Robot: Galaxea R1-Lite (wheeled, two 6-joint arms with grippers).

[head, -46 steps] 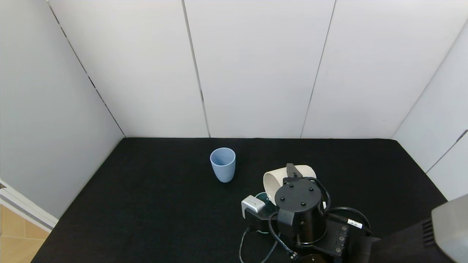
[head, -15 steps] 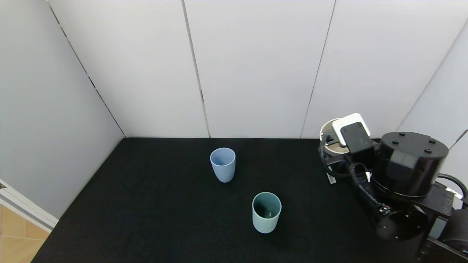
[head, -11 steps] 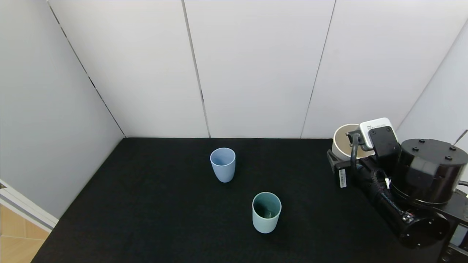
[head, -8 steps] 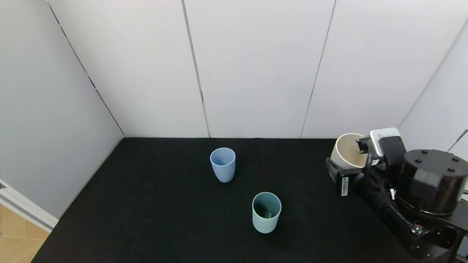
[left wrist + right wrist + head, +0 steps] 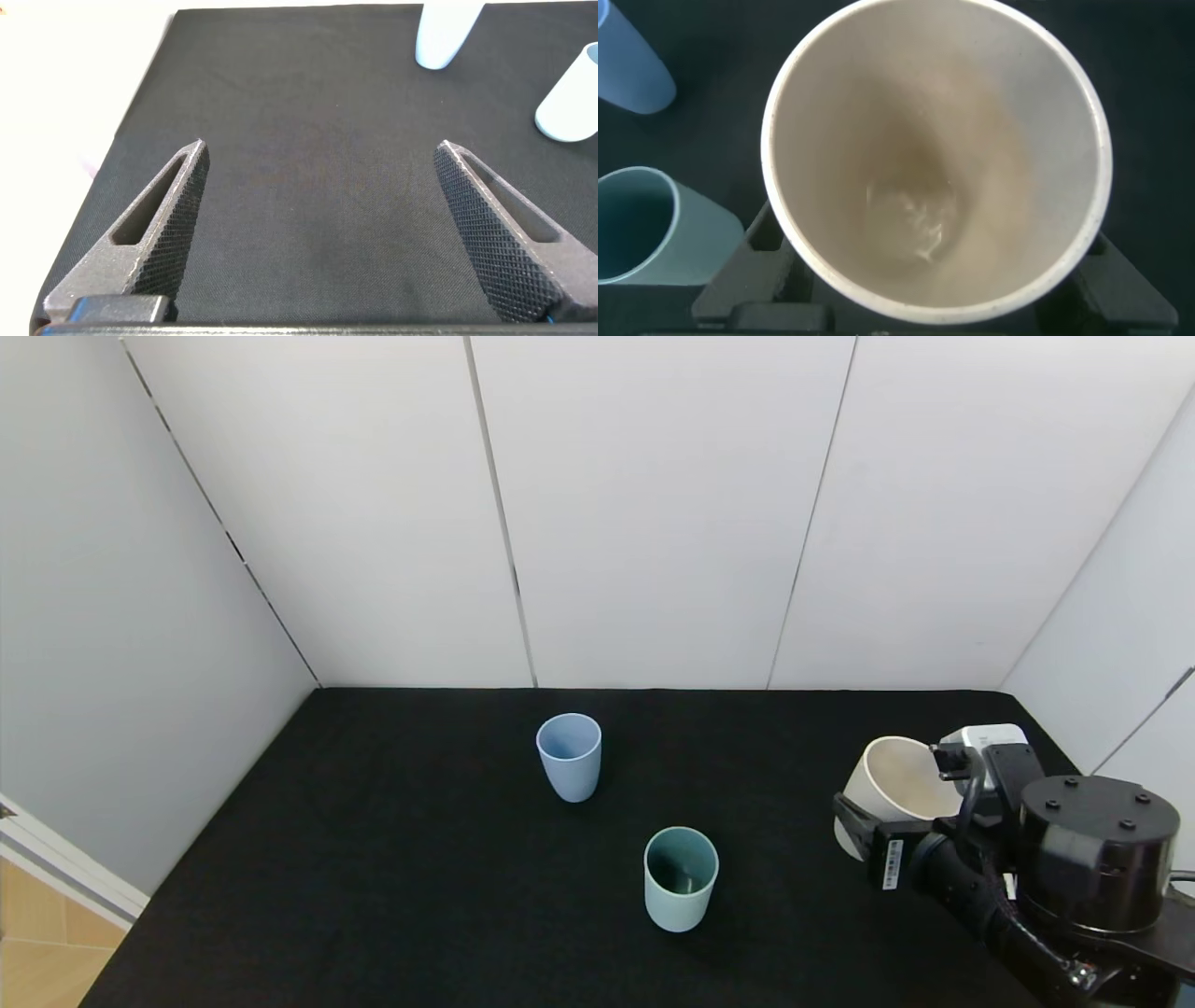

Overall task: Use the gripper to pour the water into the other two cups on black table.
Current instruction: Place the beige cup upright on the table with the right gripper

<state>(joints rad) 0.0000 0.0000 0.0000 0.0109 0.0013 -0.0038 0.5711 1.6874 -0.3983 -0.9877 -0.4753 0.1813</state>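
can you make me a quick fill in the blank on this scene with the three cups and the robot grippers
1. The right gripper is shut on the wide, handleless ____ tumbler.
2. The pale blue tumbler stands ____ from the robot than the mint green tumbler.
3. Both of those tumblers stand ____ on the matte black table.
4. The left gripper has its jaws ____, holding nothing.

Missing words: cream-beige; farther; upright; open

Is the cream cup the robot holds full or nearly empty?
Nearly empty. The right wrist view looks straight into the cream cup, held in the right gripper: only a small puddle of water glints at its bottom, the walls bare above it.
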